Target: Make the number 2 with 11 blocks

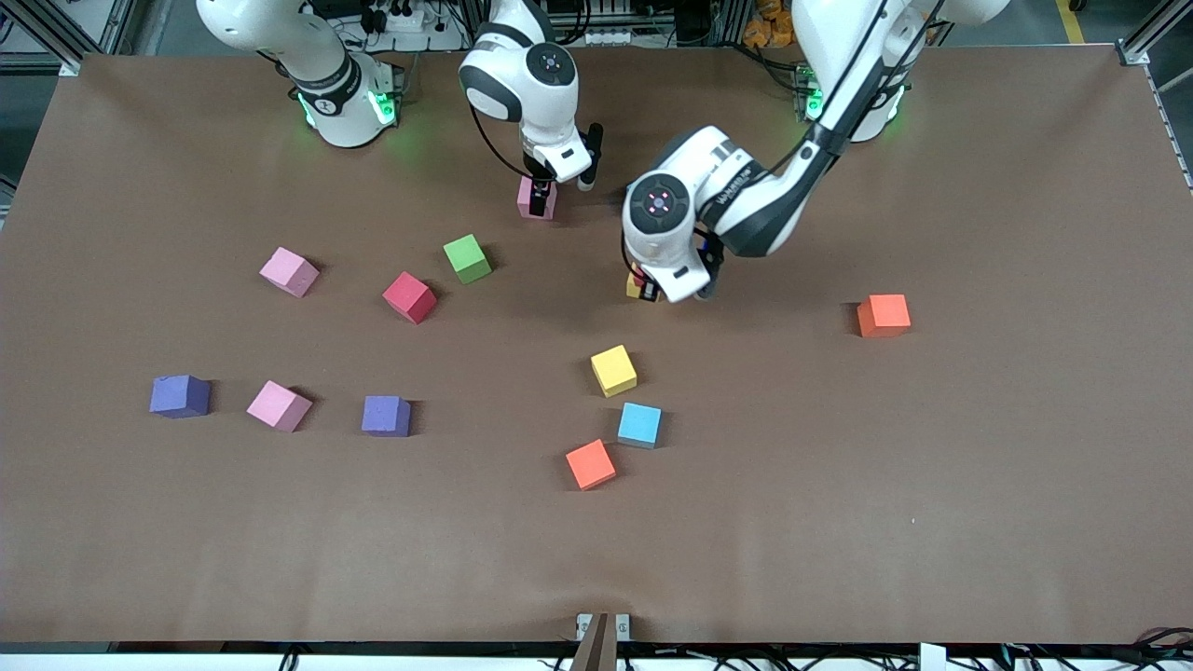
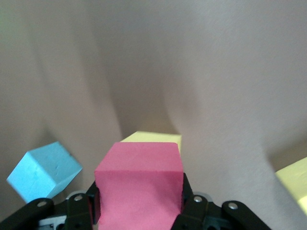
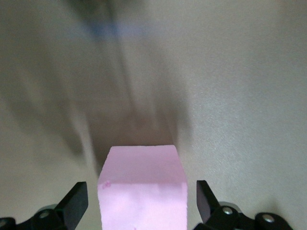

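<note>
My right gripper [image 1: 562, 191] stands open at a pink block [image 1: 538, 198] that rests on the table near the robots' bases. In the right wrist view the pink block [image 3: 142, 191] sits between the fingers [image 3: 76, 199] with a gap on each side. My left gripper [image 1: 652, 287] is shut on a red block [image 2: 139, 187] right over a yellow block [image 2: 153, 137]; whether the two touch I cannot tell. A light blue block [image 2: 43, 170] lies beside them. No number 2 shape shows.
Loose blocks lie scattered: pink [image 1: 289, 271], red [image 1: 409, 297], green [image 1: 467, 258], purple [image 1: 180, 396], pink [image 1: 279, 406], purple [image 1: 386, 416], yellow [image 1: 613, 370], light blue [image 1: 639, 424], orange [image 1: 590, 464] and orange [image 1: 884, 315].
</note>
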`<action>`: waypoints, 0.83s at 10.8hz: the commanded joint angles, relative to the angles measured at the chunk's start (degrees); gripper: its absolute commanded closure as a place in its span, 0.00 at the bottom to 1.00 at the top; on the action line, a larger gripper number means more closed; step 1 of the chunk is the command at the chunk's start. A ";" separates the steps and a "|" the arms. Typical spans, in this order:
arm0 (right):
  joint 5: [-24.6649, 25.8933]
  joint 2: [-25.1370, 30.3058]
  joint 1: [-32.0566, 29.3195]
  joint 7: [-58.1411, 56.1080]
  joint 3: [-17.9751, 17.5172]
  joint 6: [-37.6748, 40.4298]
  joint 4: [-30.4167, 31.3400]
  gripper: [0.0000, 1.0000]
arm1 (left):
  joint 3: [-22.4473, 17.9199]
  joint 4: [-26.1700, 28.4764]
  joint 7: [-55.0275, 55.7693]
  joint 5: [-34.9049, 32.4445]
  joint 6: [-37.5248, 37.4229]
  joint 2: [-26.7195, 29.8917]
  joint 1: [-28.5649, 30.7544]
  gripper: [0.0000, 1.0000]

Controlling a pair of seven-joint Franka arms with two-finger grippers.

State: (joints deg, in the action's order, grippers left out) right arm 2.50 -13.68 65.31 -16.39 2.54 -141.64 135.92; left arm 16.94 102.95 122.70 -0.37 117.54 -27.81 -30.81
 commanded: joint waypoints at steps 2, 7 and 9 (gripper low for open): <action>0.66 6.28 -1.23 -0.31 -0.35 1.89 3.73 0.00 | 3.27 1.55 3.51 0.89 -1.78 1.53 0.31 1.00; 0.66 19.36 -7.28 -6.45 -0.17 11.27 6.90 0.00 | 7.23 13.86 8.86 0.98 11.21 9.19 0.13 1.00; 0.66 25.42 -11.50 -6.64 -0.08 16.46 6.81 0.00 | 7.23 13.69 14.21 0.72 14.90 7.61 -1.70 1.00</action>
State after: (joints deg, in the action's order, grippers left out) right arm 2.51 4.37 56.92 -22.06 2.81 -128.20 140.17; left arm 24.32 115.33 133.42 -0.37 129.58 -20.32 -31.19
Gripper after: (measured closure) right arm 0.000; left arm 0.388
